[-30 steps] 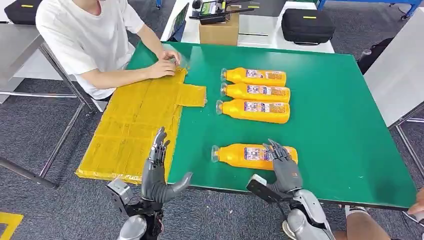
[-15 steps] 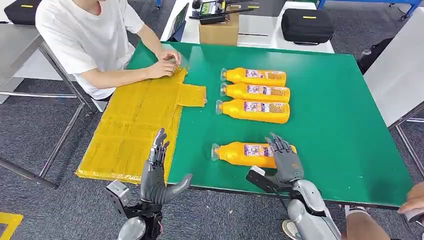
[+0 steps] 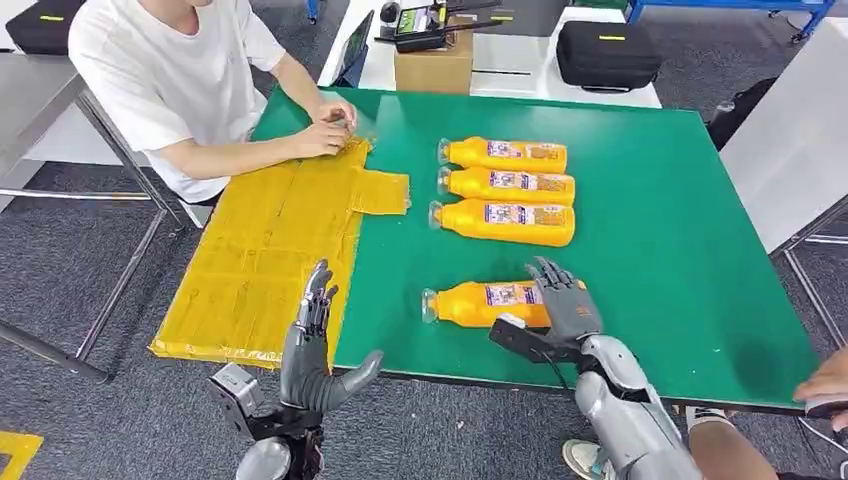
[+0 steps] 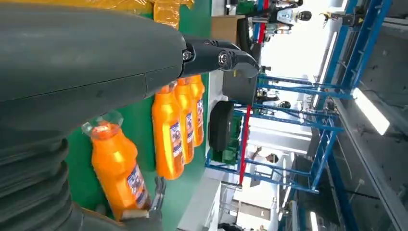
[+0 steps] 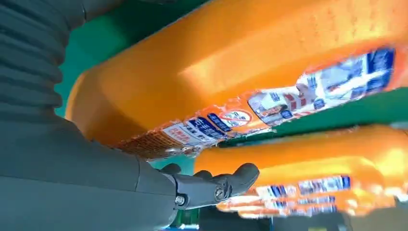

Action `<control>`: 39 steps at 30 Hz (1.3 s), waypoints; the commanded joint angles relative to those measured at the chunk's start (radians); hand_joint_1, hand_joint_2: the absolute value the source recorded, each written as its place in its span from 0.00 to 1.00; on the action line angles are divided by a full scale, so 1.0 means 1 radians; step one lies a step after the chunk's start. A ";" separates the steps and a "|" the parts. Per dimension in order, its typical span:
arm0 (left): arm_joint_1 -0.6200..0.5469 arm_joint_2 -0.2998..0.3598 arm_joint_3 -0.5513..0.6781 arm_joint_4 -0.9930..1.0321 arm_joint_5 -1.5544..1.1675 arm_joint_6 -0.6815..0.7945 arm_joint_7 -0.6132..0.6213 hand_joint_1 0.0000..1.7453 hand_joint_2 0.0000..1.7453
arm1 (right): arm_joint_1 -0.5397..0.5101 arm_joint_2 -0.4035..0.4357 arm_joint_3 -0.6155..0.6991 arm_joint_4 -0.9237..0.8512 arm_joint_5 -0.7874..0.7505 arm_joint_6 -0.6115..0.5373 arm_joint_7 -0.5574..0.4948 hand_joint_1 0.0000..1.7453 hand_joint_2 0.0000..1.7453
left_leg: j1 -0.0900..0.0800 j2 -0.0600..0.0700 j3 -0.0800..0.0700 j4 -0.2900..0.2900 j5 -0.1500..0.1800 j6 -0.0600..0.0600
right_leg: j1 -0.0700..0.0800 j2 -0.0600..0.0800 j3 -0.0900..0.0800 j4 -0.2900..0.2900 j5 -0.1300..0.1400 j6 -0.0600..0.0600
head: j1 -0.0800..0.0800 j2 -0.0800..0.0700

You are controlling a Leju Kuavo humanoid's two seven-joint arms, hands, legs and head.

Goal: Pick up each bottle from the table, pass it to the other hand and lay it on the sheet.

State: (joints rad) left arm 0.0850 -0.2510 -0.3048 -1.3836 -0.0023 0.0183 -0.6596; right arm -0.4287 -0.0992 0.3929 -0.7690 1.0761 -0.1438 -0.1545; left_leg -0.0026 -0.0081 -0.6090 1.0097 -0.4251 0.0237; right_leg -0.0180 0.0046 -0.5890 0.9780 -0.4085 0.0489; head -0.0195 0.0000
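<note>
Four orange bottles lie on the green table [image 3: 670, 230]. The nearest bottle [image 3: 480, 303] lies alone, cap toward the yellow sheet [image 3: 265, 250]. My right hand [image 3: 563, 305] reaches over its base end with fingers spread; no grip shows. The right wrist view has that bottle [image 5: 240, 72] close against my right hand [image 5: 72, 159], thumb [image 5: 216, 185] at the view's top edge. My left hand [image 3: 312, 350] stands upright and open at the table's front edge, by the sheet's near corner. In the left wrist view my left hand [image 4: 86, 62] faces the near bottle [image 4: 115, 166].
Three more bottles [image 3: 505, 185] lie side by side farther back. A seated person [image 3: 190, 80] rests both hands [image 3: 330, 130] on the sheet's far corner. Another person's hand [image 3: 825, 385] shows at the right edge. A cardboard box [image 3: 435, 68] and black case [image 3: 605, 55] sit behind.
My right hand has pushed forward over the near bottle's base end. The left hand has held still. The view has shifted slightly.
</note>
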 commanded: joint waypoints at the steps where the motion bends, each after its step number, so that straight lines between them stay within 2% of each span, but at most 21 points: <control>1: -0.002 0.019 0.014 0.011 0.007 0.006 0.006 0.00 1.00 | -0.129 -0.004 0.110 0.212 -0.013 0.101 0.053 0.00 1.00 | 0.000 0.002 0.002 -0.001 0.001 -0.001 | 0.001 0.001 0.002 -0.001 0.001 -0.002 | -0.001 0.000; 7: -0.006 0.008 0.032 0.012 0.006 0.005 0.018 0.00 1.00 | -0.226 0.002 0.177 0.286 -0.004 0.175 0.092 0.00 1.00 | 0.001 0.002 0.002 0.000 0.004 -0.001 | 0.001 0.002 0.002 -0.001 0.004 -0.001 | 0.000 0.000; 8: -0.008 -0.002 0.038 0.012 0.006 0.001 0.021 0.00 1.00 | -0.255 0.000 0.201 0.313 0.005 0.219 0.095 0.28 1.00 | 0.000 0.002 0.002 0.000 0.004 0.000 | 0.000 0.002 0.002 0.000 0.005 -0.001 | 0.000 0.000; 9: -0.011 -0.006 0.038 0.012 0.005 -0.001 0.023 0.00 1.00 | -0.269 0.000 0.202 0.324 -0.005 0.236 0.087 0.79 1.00 | 0.001 0.002 0.002 0.000 0.004 0.000 | 0.001 0.003 0.001 0.000 0.005 -0.002 | 0.000 0.000; 10: -0.014 -0.009 0.038 0.014 0.004 -0.003 0.024 0.00 1.00 | -0.280 -0.002 0.200 0.333 -0.014 0.248 0.080 0.98 1.00 | 0.001 0.003 0.001 0.000 0.005 -0.001 | 0.001 0.003 0.001 0.000 0.005 -0.003 | -0.001 0.000; 23: -0.026 -0.008 0.034 0.031 0.004 -0.017 0.016 0.00 1.00 | -0.264 -0.014 0.168 0.330 -0.145 0.285 -0.043 1.00 1.00 | 0.000 -0.002 0.002 -0.001 0.006 0.000 | 0.001 0.000 0.003 -0.001 0.005 0.000 | 0.000 0.000; 28: -0.011 -0.003 0.038 0.011 0.013 -0.019 0.011 0.00 1.00 | -0.229 -0.012 0.158 0.262 -0.226 0.228 -0.082 1.00 1.00 | 0.001 -0.002 0.002 -0.001 0.005 -0.001 | 0.002 -0.001 0.003 -0.002 0.005 -0.001 | 0.000 0.000; 30: 0.008 0.008 0.037 -0.007 0.014 -0.022 0.008 0.00 1.00 | -0.173 0.001 0.131 0.197 -0.260 0.157 -0.094 1.00 1.00 | 0.001 0.000 0.001 -0.001 0.005 0.000 | 0.001 0.001 0.001 -0.001 0.005 0.000 | 0.000 0.000; 33: 0.045 0.020 0.036 -0.033 0.013 -0.027 0.002 0.00 1.00 | -0.004 0.020 0.060 -0.038 -0.365 0.075 -0.137 1.00 1.00 | 0.002 0.001 0.003 -0.002 0.004 -0.002 | 0.003 0.001 0.004 -0.003 0.005 -0.002 | 0.000 0.000; 34: 0.050 0.021 0.035 -0.034 0.014 -0.025 0.002 0.00 1.00 | 0.079 0.030 0.032 -0.169 -0.405 0.056 -0.145 1.00 1.00 | 0.003 0.001 0.004 -0.003 0.004 -0.002 | 0.003 0.001 0.005 -0.003 0.004 -0.003 | 0.000 0.000; 37: 0.059 0.015 0.029 -0.029 0.043 0.024 0.043 0.00 1.00 | 0.233 0.070 -0.023 -0.418 -0.493 0.013 -0.203 1.00 1.00 | 0.002 -0.001 0.000 -0.001 0.004 -0.002 | 0.003 0.000 0.001 -0.002 0.004 -0.001 | 0.000 0.000; 39: 0.051 -0.002 0.037 -0.027 0.034 0.090 0.085 0.00 1.00 | 0.295 0.117 -0.055 -0.524 -0.535 -0.023 -0.217 1.00 1.00 | 0.002 -0.001 -0.002 -0.001 0.003 -0.002 | 0.002 0.001 0.000 -0.001 0.002 0.000 | -0.001 0.000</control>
State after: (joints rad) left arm 0.1310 -0.2655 -0.2693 -1.4202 0.0221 0.0118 -0.6467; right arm -0.4403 -0.0859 0.4785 -0.7957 0.6491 -0.1025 -0.3127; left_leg -0.0017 -0.0103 -0.6133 1.0097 -0.4208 0.0231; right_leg -0.0171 0.0057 -0.5915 0.9785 -0.4053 0.0521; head -0.0202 0.0000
